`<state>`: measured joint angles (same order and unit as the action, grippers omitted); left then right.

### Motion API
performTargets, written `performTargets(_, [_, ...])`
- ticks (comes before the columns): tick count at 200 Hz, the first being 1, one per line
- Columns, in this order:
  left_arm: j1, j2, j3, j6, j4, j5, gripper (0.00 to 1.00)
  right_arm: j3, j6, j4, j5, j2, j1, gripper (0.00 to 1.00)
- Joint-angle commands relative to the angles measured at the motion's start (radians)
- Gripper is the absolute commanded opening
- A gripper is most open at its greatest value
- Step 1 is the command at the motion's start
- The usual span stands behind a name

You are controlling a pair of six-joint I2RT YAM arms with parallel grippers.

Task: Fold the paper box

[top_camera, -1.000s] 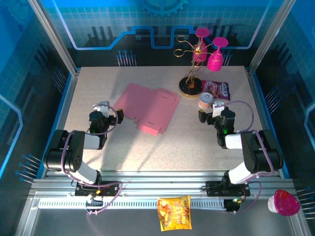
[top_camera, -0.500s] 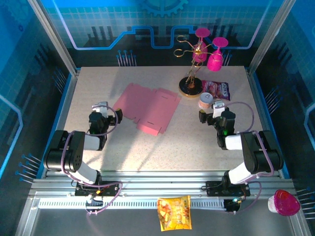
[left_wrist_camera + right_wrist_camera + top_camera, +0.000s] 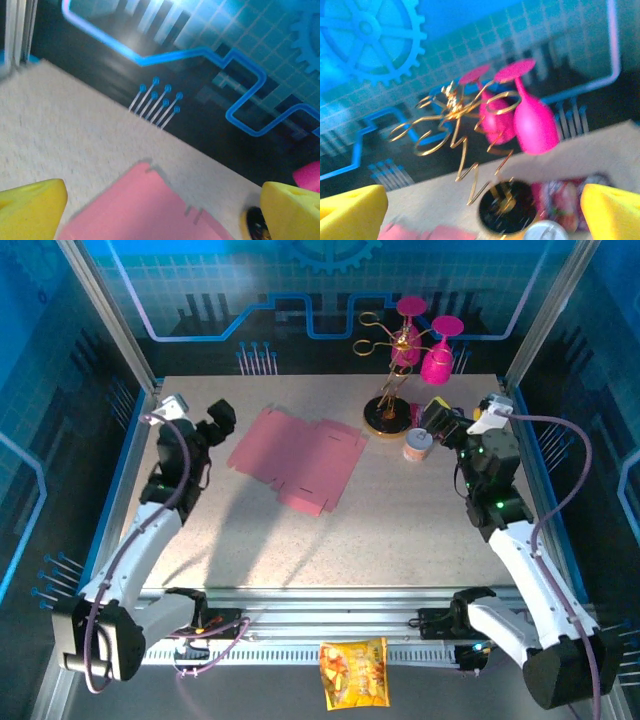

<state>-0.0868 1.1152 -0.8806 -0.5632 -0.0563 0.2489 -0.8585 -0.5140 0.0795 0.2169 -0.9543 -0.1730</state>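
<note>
Top external: paper box (image 3: 300, 455) lies flat, unfolded.

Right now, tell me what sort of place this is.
Probably a robot demonstration or test cell, not a home: a speckled table fenced by aluminium frame posts, with blue backdrop panels printed with circuit lines and a gear.

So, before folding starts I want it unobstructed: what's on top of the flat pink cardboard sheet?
Nothing: the flat pink cardboard sheet shows a bare upper face in the top view. It lies flat on the speckled grey table, so its underside is covered.
</note>
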Motion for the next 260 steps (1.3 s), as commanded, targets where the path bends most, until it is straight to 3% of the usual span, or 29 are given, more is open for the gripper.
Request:
performTargets(1, [0.019, 0.173, -0.108, -0.157, 0.463, -0.273, 0.90, -0.060, -0.232, -0.499, -0.177, -0.160, -0.091, 0.97])
performTargets(11, [0.019, 0.221, -0.139, -0.149, 0.553, -0.329, 0.81, -0.090, -0.272, -0.556, -0.177, -0.216, -0.187, 0.87])
performTargets(27, [0.021, 0.248, -0.116, -0.160, 0.608, -0.402, 0.70, -0.038, -0.385, -0.434, -0.257, -0.276, -0.318, 0.73])
performTargets(50, [0.021, 0.254, -0.068, -0.163, 0.604, -0.450, 0.53, 0.033, -0.559, -0.209, -0.311, -0.401, -0.450, 0.72])
performTargets(89, [0.018, 0.391, -0.108, -0.180, 0.568, -0.541, 0.40, 0.044, -0.764, 0.036, -0.403, -0.638, -0.462, 0.69])
performTargets(162, [-0.043, 0.570, -0.177, -0.215, 0.492, -0.582, 0.39, 0.049, -0.900, 0.154, -0.416, -0.797, -0.462, 0.60])
performTargets(198, [-0.051, 0.581, -0.182, -0.215, 0.491, -0.586, 0.40, 0.070, -0.947, 0.238, -0.421, -0.837, -0.462, 0.56])
performTargets(260, [-0.054, 0.566, -0.189, -0.215, 0.490, -0.597, 0.39, 0.031, -0.927, 0.177, -0.422, -0.851, -0.457, 0.52])
